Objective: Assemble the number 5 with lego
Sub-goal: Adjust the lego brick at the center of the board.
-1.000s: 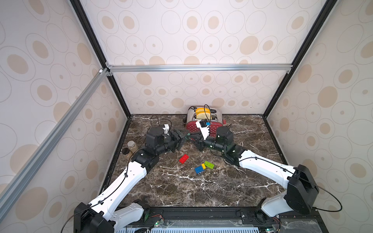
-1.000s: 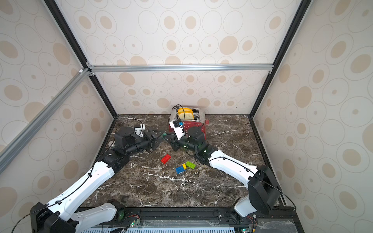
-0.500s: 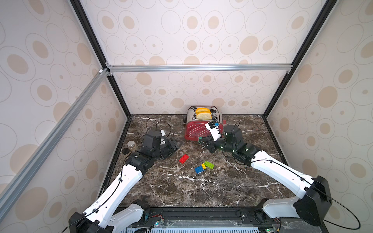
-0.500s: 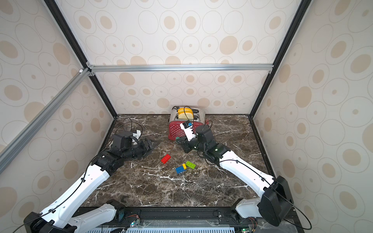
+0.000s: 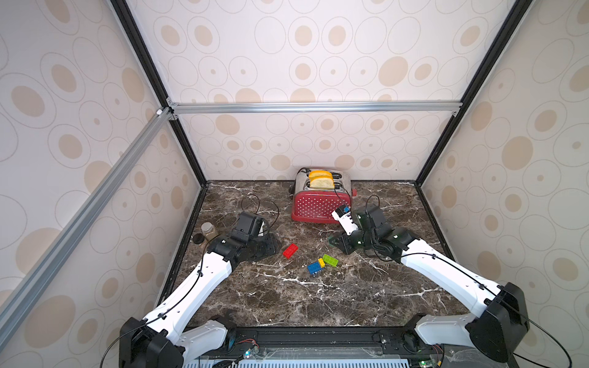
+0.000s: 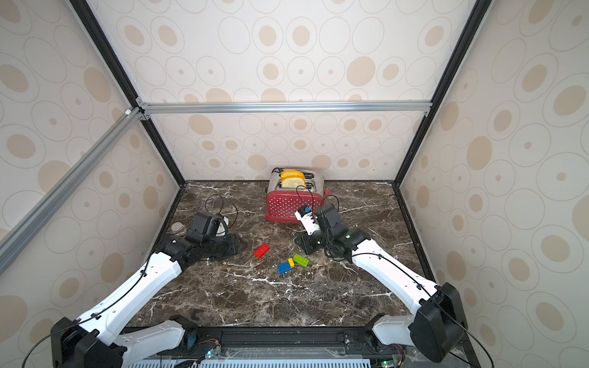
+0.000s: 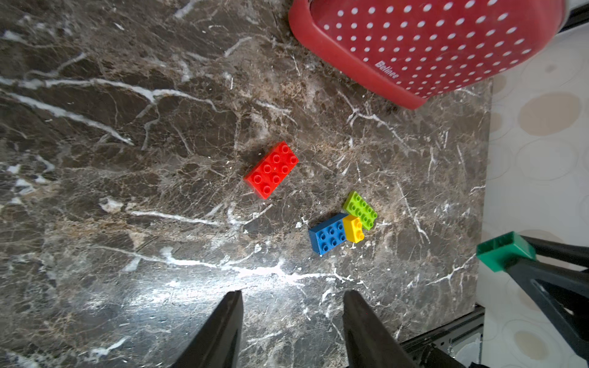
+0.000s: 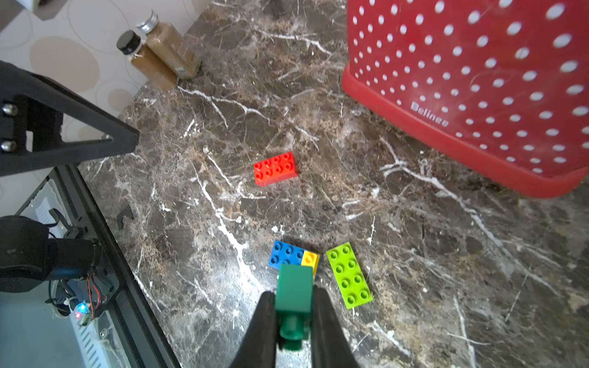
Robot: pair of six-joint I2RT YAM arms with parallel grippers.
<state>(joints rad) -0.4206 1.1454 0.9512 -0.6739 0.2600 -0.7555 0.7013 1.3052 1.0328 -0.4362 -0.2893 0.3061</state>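
A small square dark-green plastic brick [image 8: 293, 286] is gripped by the right tool [image 8: 293, 296] above the dark marble tabletop [image 7: 127, 159]. On the tabletop, a long blue studded brick [image 7: 328, 234] is touched by a tiny yellow brick [image 7: 353, 227], with a long lime-green brick [image 7: 360, 210] just beside. A long red brick [image 7: 271, 169] lies apart. The left tool [image 7: 292, 294] is held open, empty. A red polka-dot toaster [image 7: 430, 41] stands behind.

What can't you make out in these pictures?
- Blue brick: right wrist view, part hidden behind the dark-green brick.
- Toaster: both wrist views, cut off by the edge.
- Yellow brick: clipped to the blue one or only touching, too small to tell.
- Spice jars: in a top view, mostly behind the left arm.
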